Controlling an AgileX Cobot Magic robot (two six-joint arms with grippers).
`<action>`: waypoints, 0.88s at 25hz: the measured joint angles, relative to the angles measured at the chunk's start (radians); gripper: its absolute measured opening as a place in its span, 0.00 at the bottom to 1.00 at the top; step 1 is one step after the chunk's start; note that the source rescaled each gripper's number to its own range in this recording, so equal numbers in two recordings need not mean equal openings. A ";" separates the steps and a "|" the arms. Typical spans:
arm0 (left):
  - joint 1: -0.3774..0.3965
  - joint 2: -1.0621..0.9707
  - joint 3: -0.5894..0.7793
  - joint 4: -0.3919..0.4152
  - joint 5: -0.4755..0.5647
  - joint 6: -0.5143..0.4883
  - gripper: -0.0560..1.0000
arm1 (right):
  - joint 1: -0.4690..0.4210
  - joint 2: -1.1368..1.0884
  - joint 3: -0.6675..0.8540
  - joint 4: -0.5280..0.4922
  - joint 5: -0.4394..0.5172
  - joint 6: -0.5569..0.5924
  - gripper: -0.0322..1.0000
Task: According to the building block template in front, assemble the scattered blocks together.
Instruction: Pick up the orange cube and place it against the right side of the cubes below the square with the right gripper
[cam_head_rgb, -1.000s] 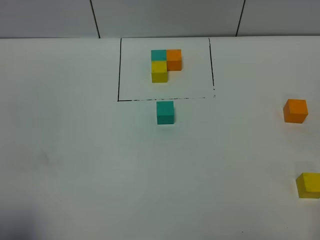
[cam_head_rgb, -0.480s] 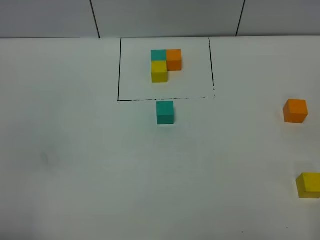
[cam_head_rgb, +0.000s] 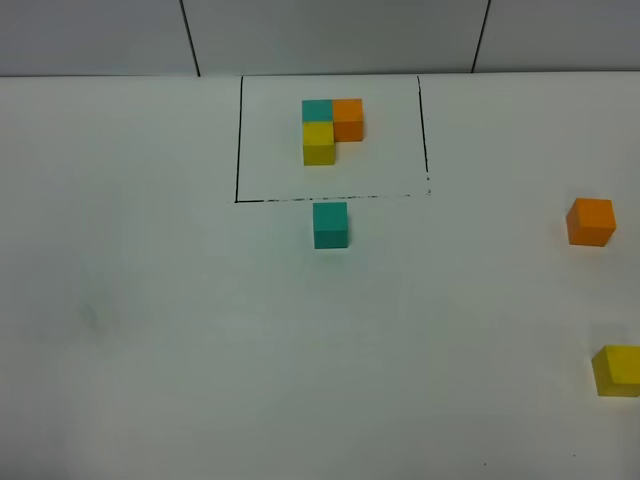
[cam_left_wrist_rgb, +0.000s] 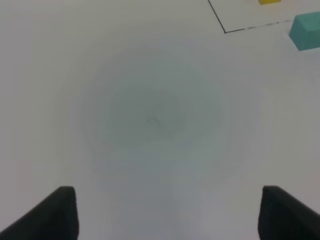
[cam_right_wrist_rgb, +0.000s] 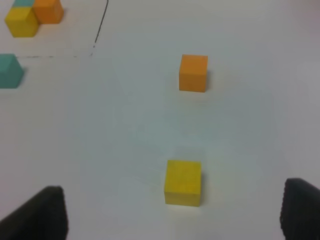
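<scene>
While left pincer (cam_left_wrist_rgb: 172, 215) and right pincer (cam_right_wrist_rgb: 172, 210) gape empty, template (cam_head_rgb: 330, 128) points yellow leg (cam_head_rgb: 319, 143) at teal block (cam_head_rgb: 330, 224).

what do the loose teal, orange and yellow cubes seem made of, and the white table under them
Loose teal cube, orange cube and yellow cube: probably painted wood or dense foam, matte; flat even colour, no glare, crisp edges. White table: smooth matte surface, maybe laminate or paper; no shine or grain shows.
</scene>
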 joint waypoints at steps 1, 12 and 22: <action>0.000 0.000 0.000 0.000 0.000 -0.001 0.76 | 0.000 0.000 0.000 0.000 0.000 0.000 0.74; 0.000 0.000 0.000 0.000 0.000 -0.002 0.75 | 0.000 0.000 0.000 0.000 0.000 0.000 0.74; 0.042 0.000 0.000 0.000 0.000 -0.002 0.75 | 0.000 0.000 0.000 0.000 0.000 0.000 0.74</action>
